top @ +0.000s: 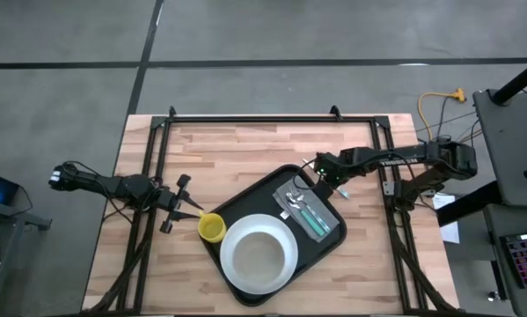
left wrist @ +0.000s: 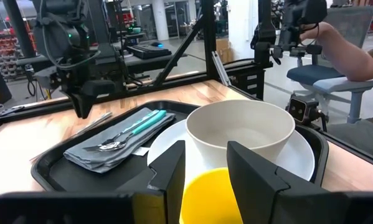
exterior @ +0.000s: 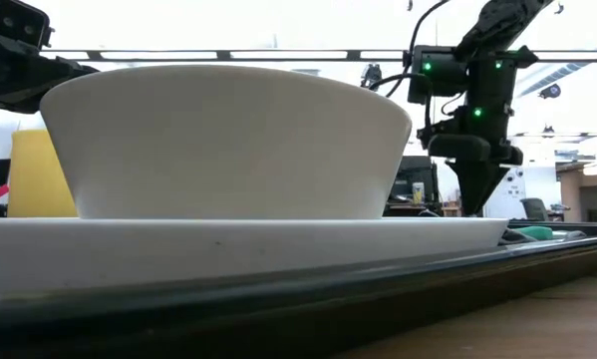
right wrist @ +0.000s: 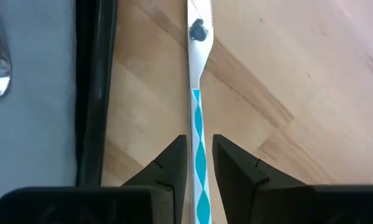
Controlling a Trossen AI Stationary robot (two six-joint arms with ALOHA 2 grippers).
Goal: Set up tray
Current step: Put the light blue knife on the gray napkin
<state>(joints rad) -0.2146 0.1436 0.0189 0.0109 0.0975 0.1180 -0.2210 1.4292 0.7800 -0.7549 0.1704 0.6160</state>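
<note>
The right gripper (right wrist: 198, 158) is part open at the teal handle of a knife (right wrist: 197, 81) on bare wood, just beside the tray (right wrist: 96, 93). It should probably carry it in flat beside the spoon (left wrist: 127, 138) on the napkin (left wrist: 86, 155). The left gripper (left wrist: 205, 165) hovers near a yellow cup (left wrist: 211, 199) at the tray's near edge.

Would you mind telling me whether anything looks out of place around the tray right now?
Yes: a knife with a teal-patterned handle lies on the bare wood beside the tray, between the right gripper's fingers, while the other cutlery rests on the grey napkin inside it.
</note>
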